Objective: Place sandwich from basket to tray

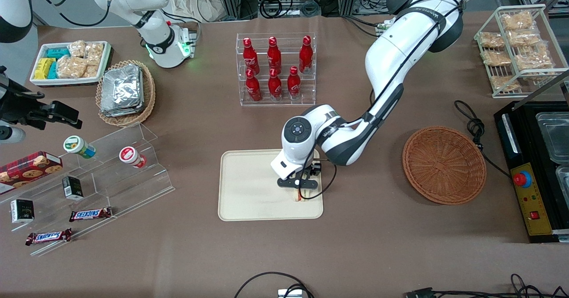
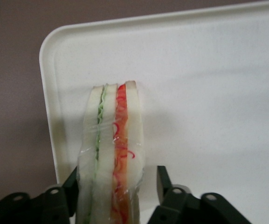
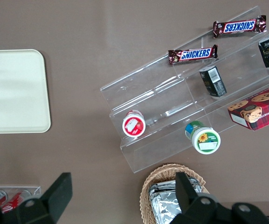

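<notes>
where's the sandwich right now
The sandwich stands on edge on the tray, near the tray's corner closest to the front camera and the basket, between the open gripper.

1. Even overhead light fills the front view, the left arm casting only a soft shadow on the tray (image 1: 249, 187).
2. In the left wrist view, the gripper (image 2: 117, 186), low over the tray, blurs at close range; the sandwich (image 2: 111, 154) throws a faint shadow.

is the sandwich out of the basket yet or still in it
Out. The reddish-brown basket holds nothing, and the sandwich stands on edge over the tray, between the open fingers of the left hand.
</notes>
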